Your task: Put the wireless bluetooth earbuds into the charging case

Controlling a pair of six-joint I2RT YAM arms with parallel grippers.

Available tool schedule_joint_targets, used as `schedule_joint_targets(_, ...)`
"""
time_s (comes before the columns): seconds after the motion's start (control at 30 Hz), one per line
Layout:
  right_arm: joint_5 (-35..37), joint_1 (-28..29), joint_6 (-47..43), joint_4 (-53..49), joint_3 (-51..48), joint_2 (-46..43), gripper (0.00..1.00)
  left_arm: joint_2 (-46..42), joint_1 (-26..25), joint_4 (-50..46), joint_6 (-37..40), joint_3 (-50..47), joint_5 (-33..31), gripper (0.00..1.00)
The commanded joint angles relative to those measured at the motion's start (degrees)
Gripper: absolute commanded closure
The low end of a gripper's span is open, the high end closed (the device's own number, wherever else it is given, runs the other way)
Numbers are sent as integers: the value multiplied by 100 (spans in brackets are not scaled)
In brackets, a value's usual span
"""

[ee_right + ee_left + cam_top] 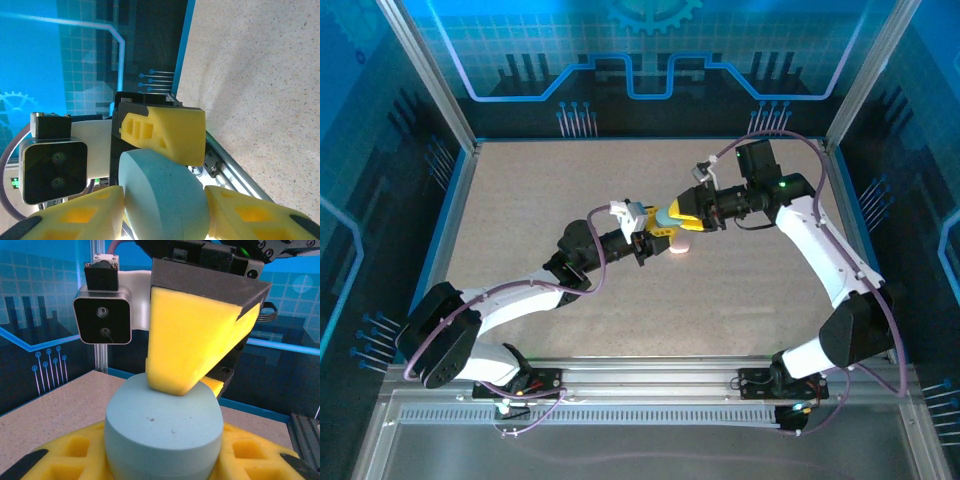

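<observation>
A pale blue oval charging case (663,217) hangs above the middle of the table between both grippers. My left gripper (653,234) is shut on it; in the left wrist view its yellow fingers (65,452) flank the case (165,425). My right gripper (674,219) comes from the opposite side. Its fingers (80,215) press on both flat faces of the case (165,195), with one left finger (170,132) lying across the case's rim. One right finger (190,340) rests on the case's top face. The earbuds are hidden or out of view.
A small pinkish-white oval piece (680,248) lies on the speckled table (520,220) just below the two grippers. Blue walls and metal posts (450,90) enclose the table. A metal rail (650,375) runs along the near edge by the arm bases.
</observation>
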Motion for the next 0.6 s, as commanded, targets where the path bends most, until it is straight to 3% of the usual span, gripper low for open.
schedule_joint_targets(0.0,-257,61,97,88,-86,72,60,40,28,166,-45,121,202,63)
schedule_joint_targets(0.07,-229,46,84,71,-93,47,70,50,23,115,-44,133,178,62)
schedule_joint_targets(0.23,-79,-102,180,191,-184,-57,84,30,30,-70,-3,130,106,51)
schedule_joint_targets(0.47,192,-442,537,657,-551,-282,85,-80,28,-336,112,37,-7,29)
schedule_joint_targets(0.57,440,-710,560,684,-819,-323,85,-247,28,-307,147,-124,-151,24)
